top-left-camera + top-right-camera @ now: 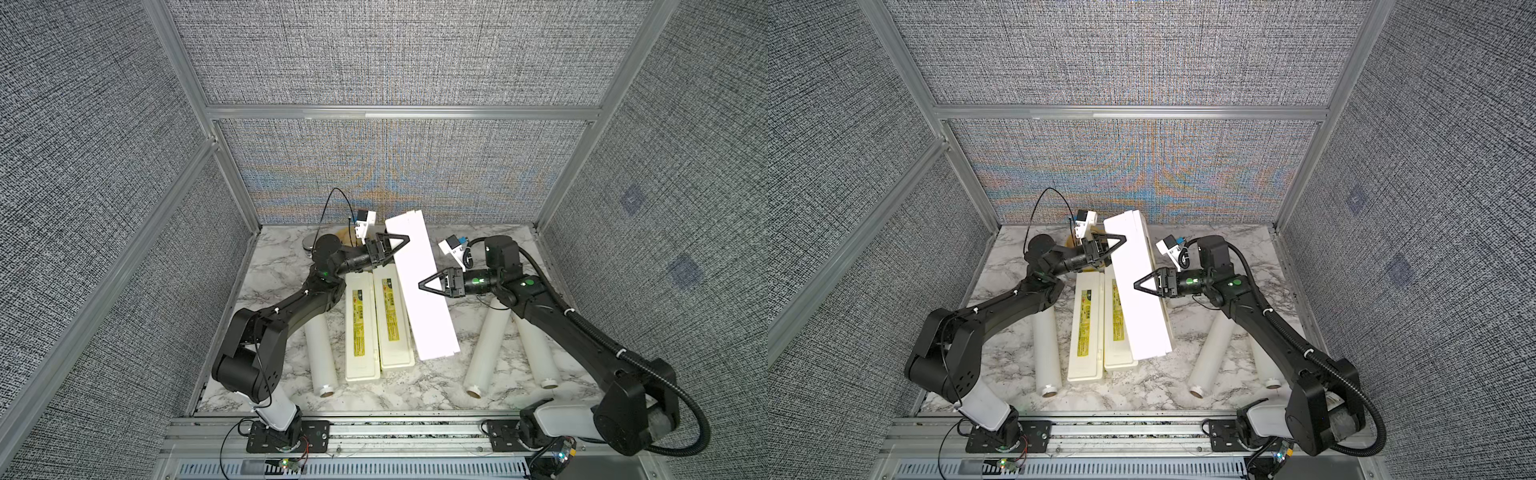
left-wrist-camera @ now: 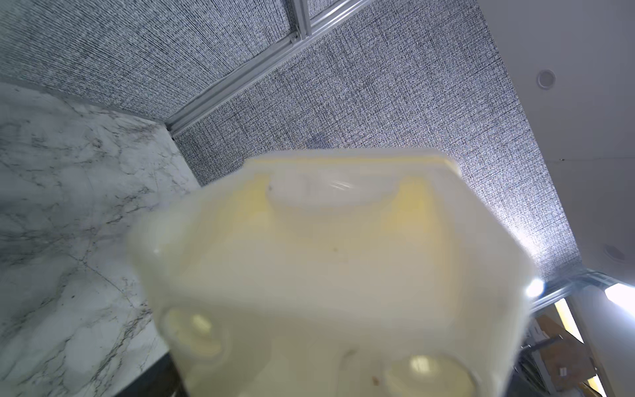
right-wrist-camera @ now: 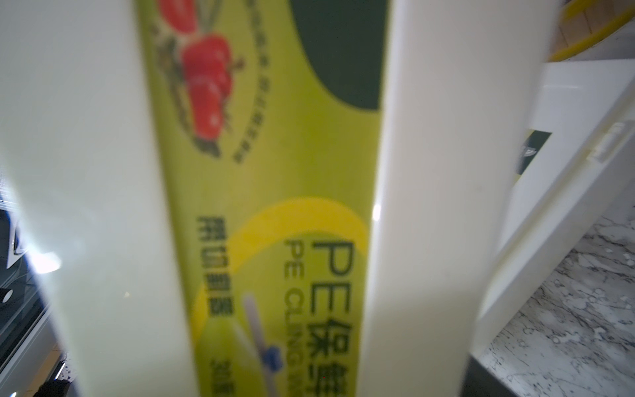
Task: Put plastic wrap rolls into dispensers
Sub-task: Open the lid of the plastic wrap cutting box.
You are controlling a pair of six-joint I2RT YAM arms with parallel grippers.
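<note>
Right wrist view is filled by a long cream-white plastic dispenser (image 3: 268, 206), seemingly tipped on edge between left hand (image 1: 404, 241) and right hand (image 1: 423, 286); neither grip can be judged. Two shut dispensers (image 1: 361, 328) and three translucent-white film rolls (image 1: 486, 353) lie on the marble tabletop (image 1: 415, 390): none loaded.

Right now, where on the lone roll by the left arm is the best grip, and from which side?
Probably its bare middle, from straight above, jaws across its width. The lone roll lies flat on the table, its far end sits under the left arm, and a closed dispenser lies close alongside, cramping any sideways approach.
</note>
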